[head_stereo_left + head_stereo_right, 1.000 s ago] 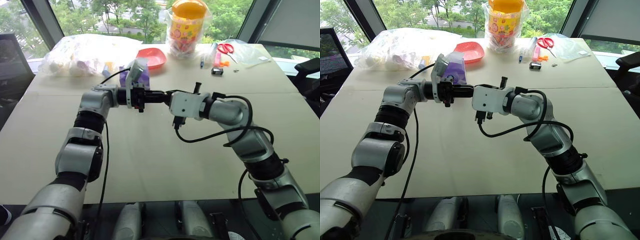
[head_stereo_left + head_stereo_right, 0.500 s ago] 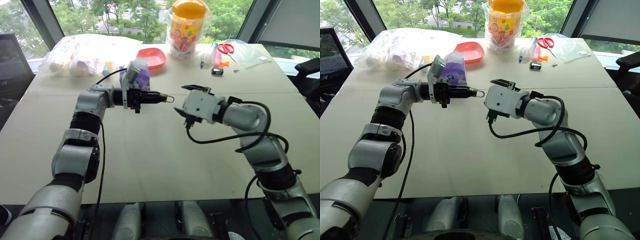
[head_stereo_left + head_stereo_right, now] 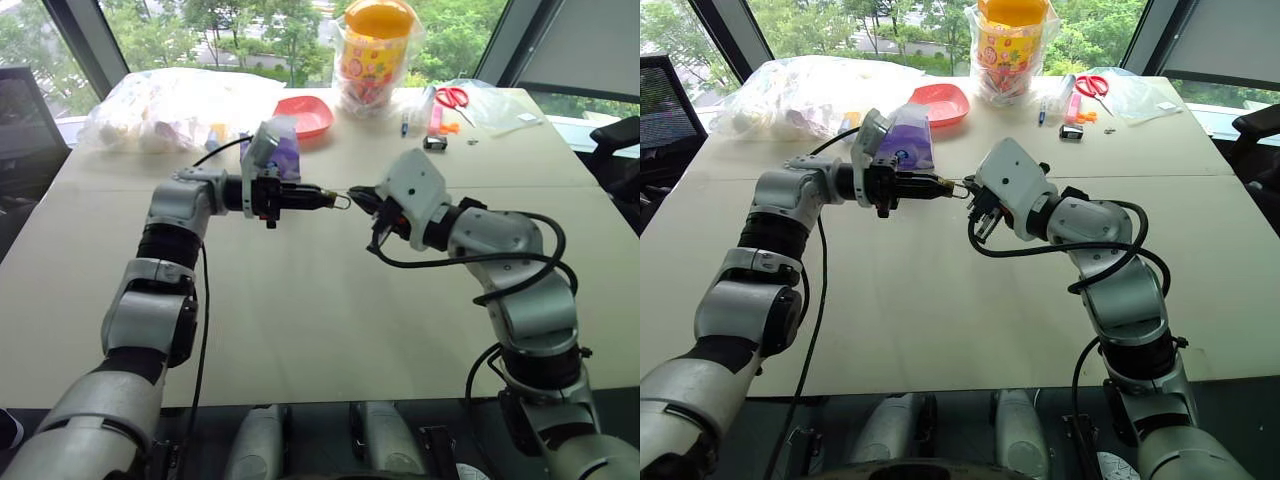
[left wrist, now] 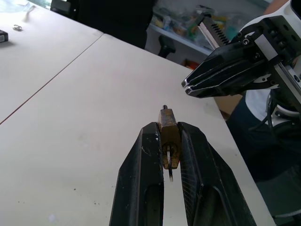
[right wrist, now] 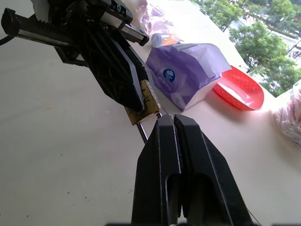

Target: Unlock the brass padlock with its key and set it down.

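My left gripper [image 3: 322, 198] reaches level to the right above the table, shut on the brass padlock [image 4: 169, 134]. The padlock's thin shackle [image 3: 341, 201] juts past the fingertips. A thin pale sliver [image 4: 170, 175] that looks like the key sticks out of the padlock's wrist-side end, between the fingers. My right gripper [image 5: 168, 117] faces the left one with its fingers shut, tips right beside the shackle. I cannot tell whether they touch or pinch it.
At the back of the beige table [image 3: 300, 320] are a purple pouch [image 3: 283, 150], a red bowl [image 3: 303, 115], a yellow-lidded jar [image 3: 375, 50], a large plastic bag [image 3: 170, 105], red scissors [image 3: 452, 97] and a small black object [image 3: 433, 143].
The right gripper pulled away from the left fingertips, opened, rolled over and shut. Its tips now sit by the shackle. The left gripper kept still with the padlock.
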You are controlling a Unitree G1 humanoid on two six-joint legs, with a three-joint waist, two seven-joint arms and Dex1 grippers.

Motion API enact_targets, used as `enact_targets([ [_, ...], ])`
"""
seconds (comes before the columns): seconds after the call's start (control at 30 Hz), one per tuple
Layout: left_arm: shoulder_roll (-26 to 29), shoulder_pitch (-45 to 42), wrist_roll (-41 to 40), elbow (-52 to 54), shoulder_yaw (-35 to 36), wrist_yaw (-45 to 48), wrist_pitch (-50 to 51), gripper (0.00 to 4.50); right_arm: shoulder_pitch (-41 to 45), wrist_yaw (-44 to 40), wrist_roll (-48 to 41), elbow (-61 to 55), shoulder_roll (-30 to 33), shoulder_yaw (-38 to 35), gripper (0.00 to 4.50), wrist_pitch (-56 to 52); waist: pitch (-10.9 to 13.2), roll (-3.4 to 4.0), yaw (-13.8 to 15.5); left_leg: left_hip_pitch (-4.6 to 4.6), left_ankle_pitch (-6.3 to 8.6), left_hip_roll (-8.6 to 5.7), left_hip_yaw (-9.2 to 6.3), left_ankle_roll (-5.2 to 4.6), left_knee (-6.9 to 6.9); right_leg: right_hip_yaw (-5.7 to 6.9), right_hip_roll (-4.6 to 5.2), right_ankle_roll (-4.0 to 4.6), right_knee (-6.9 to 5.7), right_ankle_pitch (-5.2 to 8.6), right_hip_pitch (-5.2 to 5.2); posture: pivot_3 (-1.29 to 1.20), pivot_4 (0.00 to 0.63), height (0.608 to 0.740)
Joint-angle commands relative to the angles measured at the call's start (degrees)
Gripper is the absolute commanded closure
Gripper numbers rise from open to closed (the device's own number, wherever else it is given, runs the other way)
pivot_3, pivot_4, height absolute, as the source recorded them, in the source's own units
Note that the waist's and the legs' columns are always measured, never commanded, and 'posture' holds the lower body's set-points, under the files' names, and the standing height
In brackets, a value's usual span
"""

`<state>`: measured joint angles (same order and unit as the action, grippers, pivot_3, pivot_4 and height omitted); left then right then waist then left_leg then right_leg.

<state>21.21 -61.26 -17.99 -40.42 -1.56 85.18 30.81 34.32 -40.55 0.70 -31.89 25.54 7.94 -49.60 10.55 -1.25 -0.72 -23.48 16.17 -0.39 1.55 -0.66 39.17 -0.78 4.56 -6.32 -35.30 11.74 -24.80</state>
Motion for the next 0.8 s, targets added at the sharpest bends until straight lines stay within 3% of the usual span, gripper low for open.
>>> enact_targets([
  [0.03,0.73,0.31,-2.06,4.55,-0.14,1.29,1.77,4.5,1.05,0.86,-1.05,0.09,0.94,0.45,4.48,1.58,0.0,0.0,-0.03,0.0,0.0,0.0,0.0,0.0,0.0,0.0,0.0,0.0,0.0,0.0,0.0,0.0,0.15,0.74],
  [0.37,1.83,2.08,-5.62,11.17,0.64,1.62,6.94,4.5,0.5,0.97,-2.39,4.01,2.77,2.02,4.48,5.22,0.0,0.0,-0.06,0.0,0.0,0.02,0.0,0.0,0.0,0.0,-0.01,0.0,-0.01,0.0,0.0,0.0,0.15,0.74],
  [0.67,-0.21,-0.6,-5.3,5.79,1.46,-2.87,3.2,4.5,-1.48,-1.24,-6.95,0.16,4.04,2.16,4.48,4.54,0.0,0.0,0.01,0.0,0.0,0.01,0.0,0.0,0.0,0.0,-0.01,0.0,-0.01,0.0,0.0,0.0,0.15,0.74],
  [0.8,-1.66,-1.65,-4.83,1.42,1.75,-5.51,1.2,4.5,-6.55,-2.11,-7.63,-3.48,9.47,1.2,4.48,0.29,0.0,0.0,0.21,0.0,0.0,0.01,-0.02,0.0,0.0,0.0,0.0,0.0,0.01,0.0,0.01,0.0,0.15,0.74],
])
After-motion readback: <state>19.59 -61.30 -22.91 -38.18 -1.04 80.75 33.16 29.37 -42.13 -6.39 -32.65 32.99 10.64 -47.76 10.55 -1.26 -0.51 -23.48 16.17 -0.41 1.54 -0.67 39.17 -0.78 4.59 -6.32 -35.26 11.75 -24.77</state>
